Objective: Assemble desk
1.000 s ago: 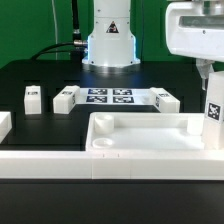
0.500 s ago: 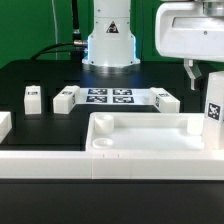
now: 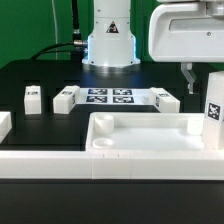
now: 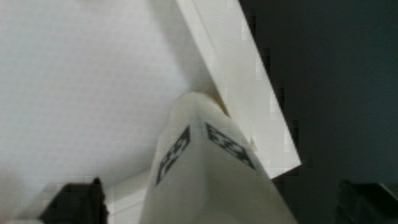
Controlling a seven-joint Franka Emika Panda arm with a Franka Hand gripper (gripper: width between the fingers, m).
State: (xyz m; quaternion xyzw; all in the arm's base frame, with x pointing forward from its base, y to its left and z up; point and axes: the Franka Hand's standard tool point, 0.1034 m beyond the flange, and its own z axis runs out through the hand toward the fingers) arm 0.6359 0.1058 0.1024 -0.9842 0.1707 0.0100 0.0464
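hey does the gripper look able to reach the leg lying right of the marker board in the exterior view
Likely yes: the open gripper need only clear the upright leg; nothing else blocks the lying leg.

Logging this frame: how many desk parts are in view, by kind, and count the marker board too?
Tabletop: 1
Legs: 4
Marker board: 1
Total: 6
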